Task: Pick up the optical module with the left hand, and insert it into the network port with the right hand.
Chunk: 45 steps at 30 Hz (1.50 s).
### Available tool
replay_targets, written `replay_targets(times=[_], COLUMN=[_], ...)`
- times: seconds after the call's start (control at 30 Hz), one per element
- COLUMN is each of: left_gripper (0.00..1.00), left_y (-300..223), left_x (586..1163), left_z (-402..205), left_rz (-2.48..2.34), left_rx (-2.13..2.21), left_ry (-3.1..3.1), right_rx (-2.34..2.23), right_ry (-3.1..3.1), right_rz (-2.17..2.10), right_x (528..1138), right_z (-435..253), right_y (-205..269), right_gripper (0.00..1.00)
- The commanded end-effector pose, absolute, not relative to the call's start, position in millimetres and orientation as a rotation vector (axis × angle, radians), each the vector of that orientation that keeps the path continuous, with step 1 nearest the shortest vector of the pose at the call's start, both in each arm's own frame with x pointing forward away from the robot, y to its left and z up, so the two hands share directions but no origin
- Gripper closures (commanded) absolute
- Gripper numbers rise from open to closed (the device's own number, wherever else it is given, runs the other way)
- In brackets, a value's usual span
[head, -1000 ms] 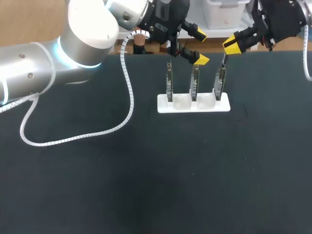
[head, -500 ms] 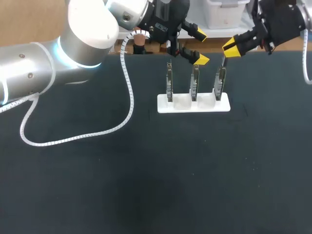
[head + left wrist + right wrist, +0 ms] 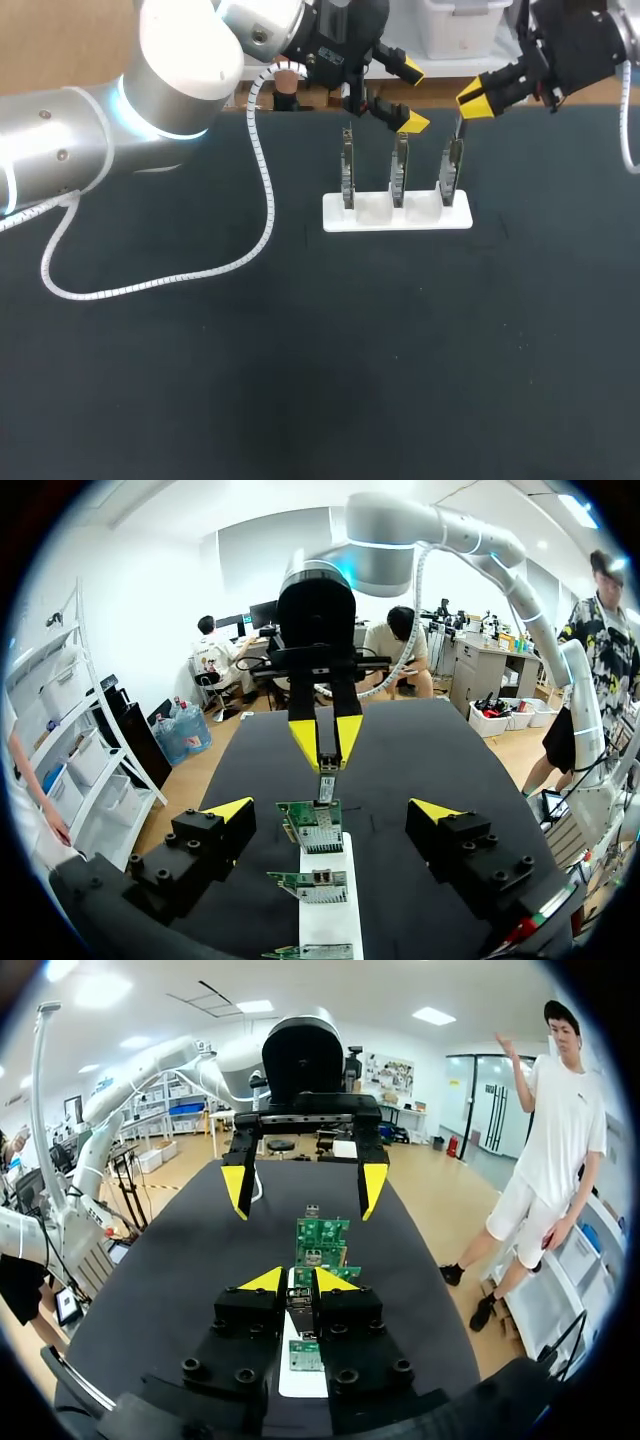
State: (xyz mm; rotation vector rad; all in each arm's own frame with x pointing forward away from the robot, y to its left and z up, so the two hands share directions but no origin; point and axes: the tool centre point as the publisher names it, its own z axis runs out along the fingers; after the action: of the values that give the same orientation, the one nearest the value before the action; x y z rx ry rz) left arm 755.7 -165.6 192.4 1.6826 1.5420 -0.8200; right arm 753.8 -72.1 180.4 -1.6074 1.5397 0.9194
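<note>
From above, your right gripper shows as a black body and fingers ending in two yellow tips pressed together over the rightmost of three circuit boards, with a thin dark sliver hanging below them. The left wrist view tells you what that sliver is. It is the optical module, a small narrow metallic piece pinched upright between those tips, with its lower end at the top edge of the end board. You cannot tell whether it touches that edge. The right wrist view hides that meeting point behind its own black fingers, but it shows the module gripped from both sides and the end board directly under the gripper. Your left gripper is spread wide and holds nothing. It hangs just behind the middle board in the head view, and its own camera shows one finger on each side of the row. The boards are flat green plates with small silvery parts, standing on edge in a row in a smooth white holder, a low rectangular block. The table is matte black. Both grippers have blocky, bolted black fingers ending in yellow wedges. A white spiral cable trails from the glossy silver left arm onto the table.
</note>
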Motion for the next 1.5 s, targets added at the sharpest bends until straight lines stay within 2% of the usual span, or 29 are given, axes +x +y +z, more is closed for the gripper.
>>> replay_targets(times=[0.03, 1.5], left_gripper=[0.00, 0.00], left_y=[-167.0, -167.0], left_x=[758.3, 758.3], left_z=[193.2, 193.2], left_rz=[-0.821, -0.821], left_rx=[1.690, 1.690], left_ry=[1.548, 1.548], right_rx=[-1.621, -1.577], right_ry=[1.532, 1.555], right_rz=[0.924, 0.932], right_x=[759.3, 750.5], right_z=[182.5, 173.5], right_y=[-70.5, -72.4], right_gripper=[1.00, 1.00])
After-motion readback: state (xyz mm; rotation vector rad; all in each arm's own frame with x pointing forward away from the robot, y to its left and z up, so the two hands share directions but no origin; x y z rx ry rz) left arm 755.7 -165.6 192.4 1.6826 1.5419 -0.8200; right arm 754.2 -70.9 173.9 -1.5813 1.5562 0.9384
